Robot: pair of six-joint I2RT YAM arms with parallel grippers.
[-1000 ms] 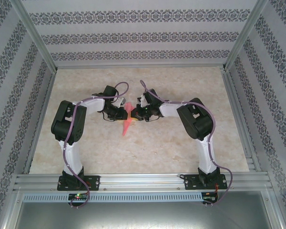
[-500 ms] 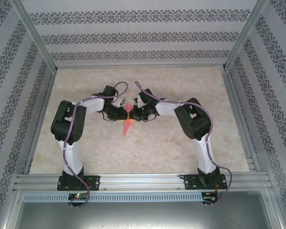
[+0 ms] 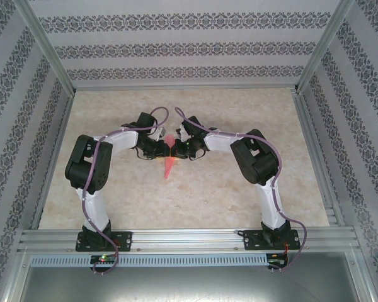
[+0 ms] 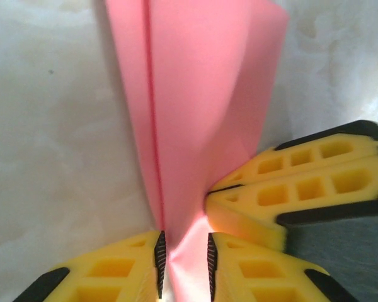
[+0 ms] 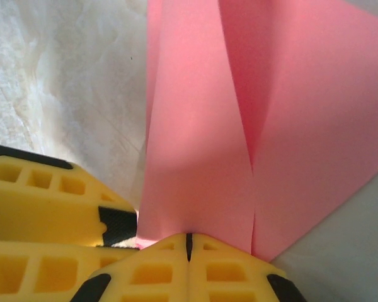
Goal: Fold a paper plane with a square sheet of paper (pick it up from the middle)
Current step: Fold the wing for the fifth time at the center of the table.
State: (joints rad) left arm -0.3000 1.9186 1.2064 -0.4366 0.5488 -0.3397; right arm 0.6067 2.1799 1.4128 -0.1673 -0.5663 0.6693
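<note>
Three views checked. From above, found the paper plane [image 3: 169, 165] at the marble-patterned table [image 3: 208, 201], about midway across and somewhat toward the far side. Pointed end toward the arm bases, wide end toward the far side. Found the left gripper [image 3: 164, 151] and right gripper [image 3: 177, 151] meeting nose to nose at the plane's middle, both arms bent inward.

At the left wrist, saw the left gripper [image 4: 184, 251] with yellow fingers [image 4: 113, 277] narrowly apart. Salmon-pink paper fills the gap between both ribbed pads: still closing around the paper plane [image 4: 195, 94], not pressed flat. Noted a sharp lengthwise crease left of centre and a looser, curved flap to its right. Saw the right gripper [image 4: 223, 189] coming in from the right, tips against the paper just beside the left tool.

At the right wrist, saw the right gripper [image 5: 189, 242] with fingers fully together and the paper plane [image 5: 239, 126] emerging from the seam between the tips: clamped on a thin layer. Noted two overlapping panels rising from the pinch. Saw the left gripper [image 5: 123, 234] at lower left, touching the paper beside it.

Could not tell whether the plane rests on the table or hangs just above it.
</note>
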